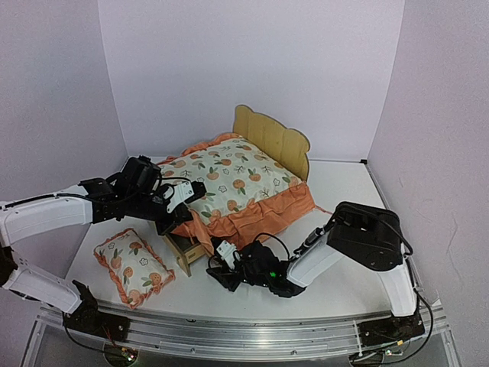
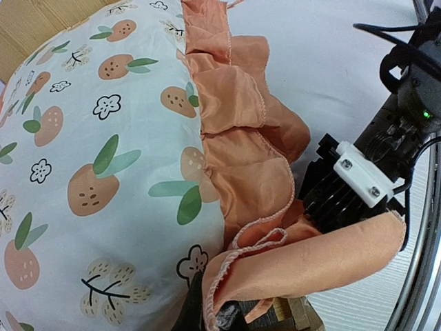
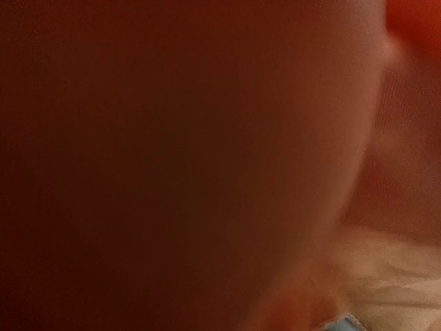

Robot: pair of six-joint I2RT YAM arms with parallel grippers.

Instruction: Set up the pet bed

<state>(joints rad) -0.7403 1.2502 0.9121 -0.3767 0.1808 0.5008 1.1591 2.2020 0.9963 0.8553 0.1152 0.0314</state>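
Observation:
The pet bed stands mid-table, its plywood headboard (image 1: 271, 139) at the far end and a footboard corner (image 1: 186, 248) showing near me. The fruit-print mattress cushion (image 1: 229, 180) (image 2: 103, 152) lies on it, orange ruffle (image 2: 234, 138) hanging over the sides. My left gripper (image 1: 177, 216) (image 2: 210, 314) is shut on the ruffle at the near left corner. My right gripper (image 1: 219, 267) (image 2: 344, 189) sits low by the foot end, pushed under the ruffle. Blurred orange cloth fills the right wrist view and hides its jaws. The small pillow (image 1: 134, 266) lies on the table at the near left.
White walls close in the table on three sides. A metal rail (image 1: 244, 336) with the arm bases runs along the near edge. The right arm's bulky black joint (image 1: 367, 233) stands at the near right, with cables by its wrist.

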